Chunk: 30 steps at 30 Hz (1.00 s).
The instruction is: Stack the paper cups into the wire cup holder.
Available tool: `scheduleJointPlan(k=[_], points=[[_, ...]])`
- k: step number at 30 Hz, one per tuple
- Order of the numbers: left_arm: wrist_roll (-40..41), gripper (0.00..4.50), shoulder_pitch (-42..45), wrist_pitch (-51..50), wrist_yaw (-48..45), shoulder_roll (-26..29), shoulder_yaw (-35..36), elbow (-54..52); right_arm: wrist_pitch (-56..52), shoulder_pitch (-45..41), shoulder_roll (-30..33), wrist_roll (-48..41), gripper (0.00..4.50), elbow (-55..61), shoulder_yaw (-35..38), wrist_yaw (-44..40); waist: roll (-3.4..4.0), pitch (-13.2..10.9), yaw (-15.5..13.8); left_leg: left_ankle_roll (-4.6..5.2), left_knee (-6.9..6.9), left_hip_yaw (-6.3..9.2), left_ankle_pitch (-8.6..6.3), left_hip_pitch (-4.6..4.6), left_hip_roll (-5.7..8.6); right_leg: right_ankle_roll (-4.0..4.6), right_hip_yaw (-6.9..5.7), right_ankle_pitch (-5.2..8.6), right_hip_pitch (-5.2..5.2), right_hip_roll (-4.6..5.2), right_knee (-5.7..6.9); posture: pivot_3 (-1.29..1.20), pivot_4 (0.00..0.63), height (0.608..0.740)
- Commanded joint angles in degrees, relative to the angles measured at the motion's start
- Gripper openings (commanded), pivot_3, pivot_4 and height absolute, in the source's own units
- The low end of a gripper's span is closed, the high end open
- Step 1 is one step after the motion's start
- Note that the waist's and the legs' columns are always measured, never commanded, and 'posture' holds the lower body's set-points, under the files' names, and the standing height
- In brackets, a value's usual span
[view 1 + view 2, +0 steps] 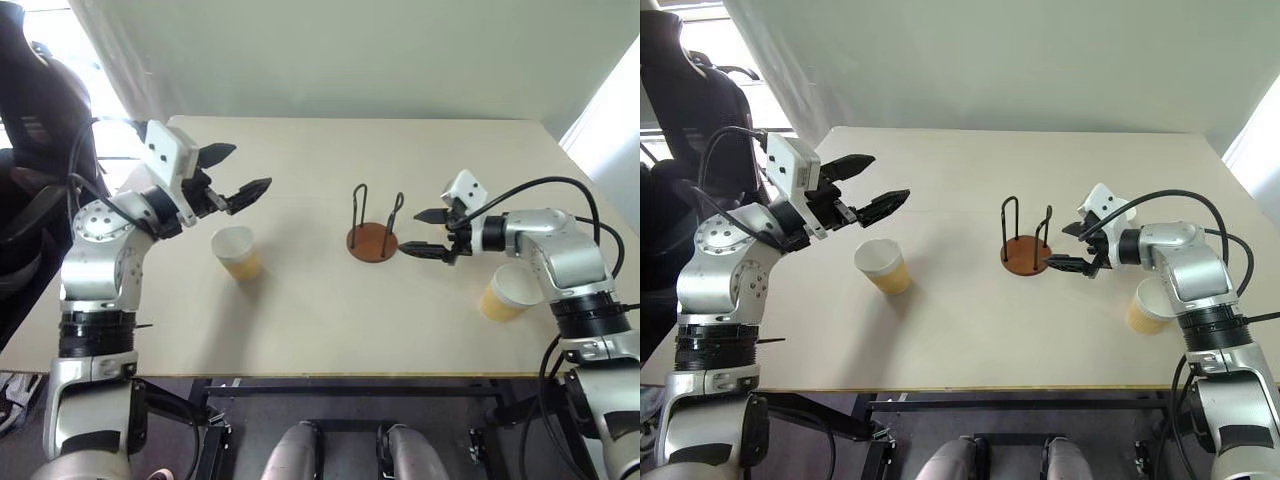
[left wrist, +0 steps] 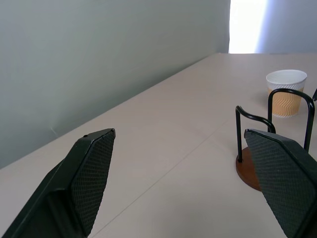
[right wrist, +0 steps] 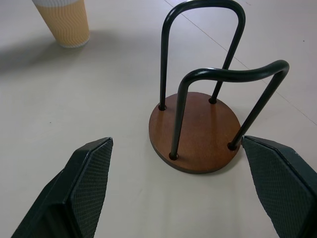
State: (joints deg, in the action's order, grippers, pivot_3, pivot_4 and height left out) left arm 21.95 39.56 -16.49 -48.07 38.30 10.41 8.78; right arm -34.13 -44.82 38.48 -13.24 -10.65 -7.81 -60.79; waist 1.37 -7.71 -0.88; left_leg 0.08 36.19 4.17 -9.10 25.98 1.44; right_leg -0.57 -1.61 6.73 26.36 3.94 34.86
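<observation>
The wire cup holder (image 1: 372,238) is standing empty near the middle of the desk (image 1: 320,310); the right gripper (image 1: 428,233) is hovering just beside its base with fingers spread wide, holding nothing; the left gripper (image 1: 232,172) is hanging above the desk, also spread and empty; one paper cup (image 1: 236,251) is standing below it, another paper cup (image 1: 508,292) is sitting under the right forearm, a third behind the right gripper.

- Wire cup holder (image 1: 372,238): brown disc base, two dark wire loops, upright, empty, mid surface.
- Paper cups: one (image 1: 236,251) upright left of holder, two (image 1: 505,293) upright to its right.
</observation>
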Motion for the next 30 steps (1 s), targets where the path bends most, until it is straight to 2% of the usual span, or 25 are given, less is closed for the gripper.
scheduleJointPlan(k=[1, 10, 17, 30], points=[[-0.3, 4.50, 1.9, 1.6, 0.7, -0.2, 0.5, 0.1, 0.3, -1.3, 0.8, -0.1, 4.26, 1.0, 0.9, -0.5, 0.00, 0.0, 0.0, 0.00, 0.00, 0.00, 0.00, 0.00, 0.00, 0.00, 0.00, 0.00, 0.00, 0.00, 0.00, 0.00, 0.150, 0.740], [-1.6, 4.50, 7.2, 5.9, -1.0, -2.6, -1.2, 7.8, -4.6, 2.1, 3.0, -1.7, 4.26, 7.5, 1.1, -1.2, -0.02, 0.0, -0.2, 0.01, 0.00, -0.01, 0.00, 0.01, 0.01, -0.03, 0.00, 0.02, -0.04, 0.00, -0.04, 0.00, 0.150, 0.740], [-2.1, 4.50, 8.9, 7.7, -1.9, -3.1, -1.9, 10.7, -4.3, 1.1, -0.4, -1.0, 4.26, 6.7, 1.0, 3.4, -0.03, 0.0, 0.0, 0.08, 0.00, -0.01, 0.05, -0.03, -0.01, -0.31, 0.00, 0.18, -0.04, -0.01, -0.01, 0.00, 0.150, 0.740], [-2.9, 4.50, 9.4, 8.9, -2.3, -2.6, -1.7, 11.6, -2.5, -3.1, -7.1, 1.4, 4.26, 3.4, -1.0, 7.6, -0.03, 0.0, -0.2, 0.14, 0.00, 0.00, 0.07, 0.00, 0.01, -0.06, 0.00, 0.03, -0.04, 0.00, -0.03, 0.00, 0.150, 0.740]])
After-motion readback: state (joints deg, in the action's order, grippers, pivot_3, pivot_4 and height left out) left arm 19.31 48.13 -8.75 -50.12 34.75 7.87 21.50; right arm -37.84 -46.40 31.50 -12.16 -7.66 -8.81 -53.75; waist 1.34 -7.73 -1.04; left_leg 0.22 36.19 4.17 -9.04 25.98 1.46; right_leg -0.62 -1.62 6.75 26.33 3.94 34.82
